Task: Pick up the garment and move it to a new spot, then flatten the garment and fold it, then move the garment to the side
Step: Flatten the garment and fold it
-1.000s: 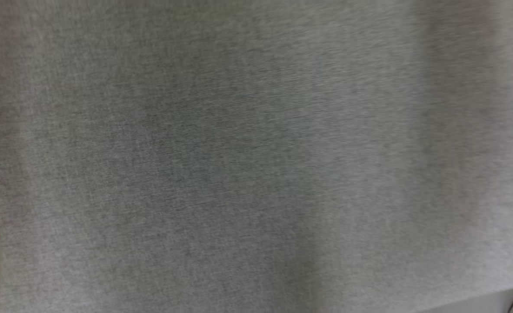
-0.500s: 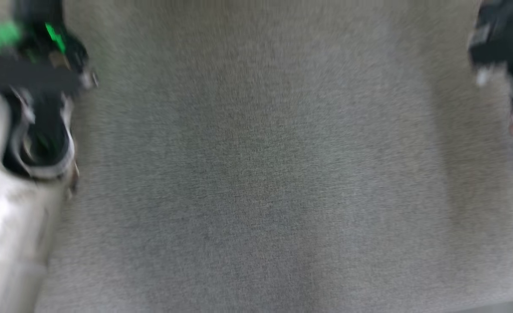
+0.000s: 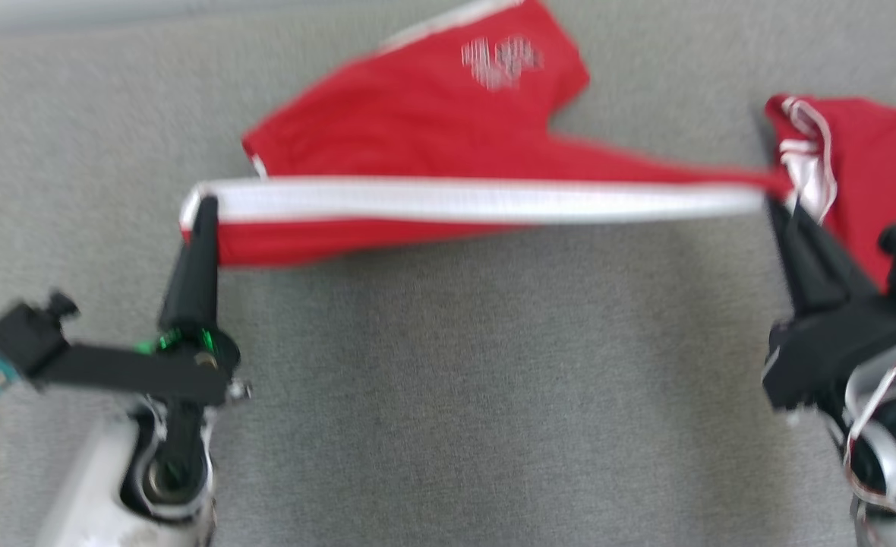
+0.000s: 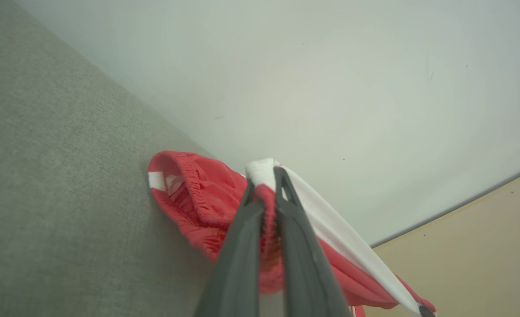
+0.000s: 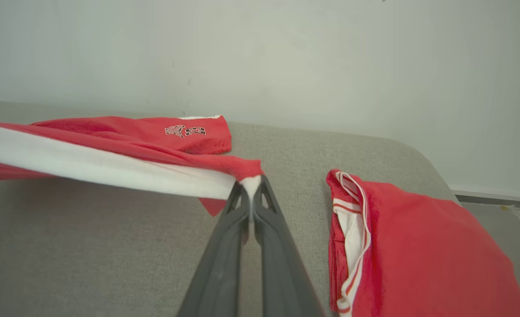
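**Head camera has swung: garment now in view**

Left gripper (image 3: 205, 203) clamps one end of the red mesh garment (image 3: 418, 129), its white stripe (image 3: 478, 199) taut above the grey woven surface (image 3: 448, 395). The right gripper (image 3: 780, 199) pinches the other end. More pull could slip the slick fabric free. Another folded red piece (image 3: 873, 159) lies rightmost.

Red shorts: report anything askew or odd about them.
The red shorts are not flat: the left gripper and right gripper pinch the ends of the white stripe, pulled taut, while the logo leg lies skewed on the grey surface. A second red garment lies close beside the right gripper.
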You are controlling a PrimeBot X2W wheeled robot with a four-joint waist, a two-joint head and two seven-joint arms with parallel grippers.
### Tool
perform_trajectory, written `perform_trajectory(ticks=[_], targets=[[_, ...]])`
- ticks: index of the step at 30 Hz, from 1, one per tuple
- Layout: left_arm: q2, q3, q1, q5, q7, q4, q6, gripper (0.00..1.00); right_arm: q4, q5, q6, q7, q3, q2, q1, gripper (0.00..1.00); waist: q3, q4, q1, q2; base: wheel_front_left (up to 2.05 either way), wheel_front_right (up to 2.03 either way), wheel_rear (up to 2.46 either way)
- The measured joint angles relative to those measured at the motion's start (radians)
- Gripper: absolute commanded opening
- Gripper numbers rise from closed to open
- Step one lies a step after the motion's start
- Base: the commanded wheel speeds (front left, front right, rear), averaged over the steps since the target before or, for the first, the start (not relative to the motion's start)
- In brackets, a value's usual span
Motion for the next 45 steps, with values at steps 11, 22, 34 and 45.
perform_trajectory(ticks=[11,22,34,45], targets=[[0.001,-0.047,0.265,0.197,-0.002,-0.003,0.001,0.00,-0.086,-0.008,-0.003,0.260,0.017,0.002,0.293,0.00,-0.163,0.008,0.0001,0.0000,0.00,0.00,0.00],[0.053,-0.146,0.496,0.240,0.071,-0.061,0.054,0.00,-0.134,0.047,-0.008,0.494,0.025,-0.027,0.560,0.00,-0.269,0.024,0.0001,0.0001,0.00,0.00,0.00],[0.021,-0.146,0.430,0.236,0.061,-0.124,0.054,0.00,-0.062,0.051,-0.008,0.311,0.070,-0.146,0.302,0.00,-0.268,0.047,0.0004,0.0003,0.00,0.00,0.00],[-0.063,-0.130,0.160,0.287,0.030,0.039,0.053,0.00,0.382,0.127,-0.009,0.132,0.277,-0.245,-0.202,0.00,-0.174,0.085,0.0006,0.0004,0.00,0.00,0.00]])
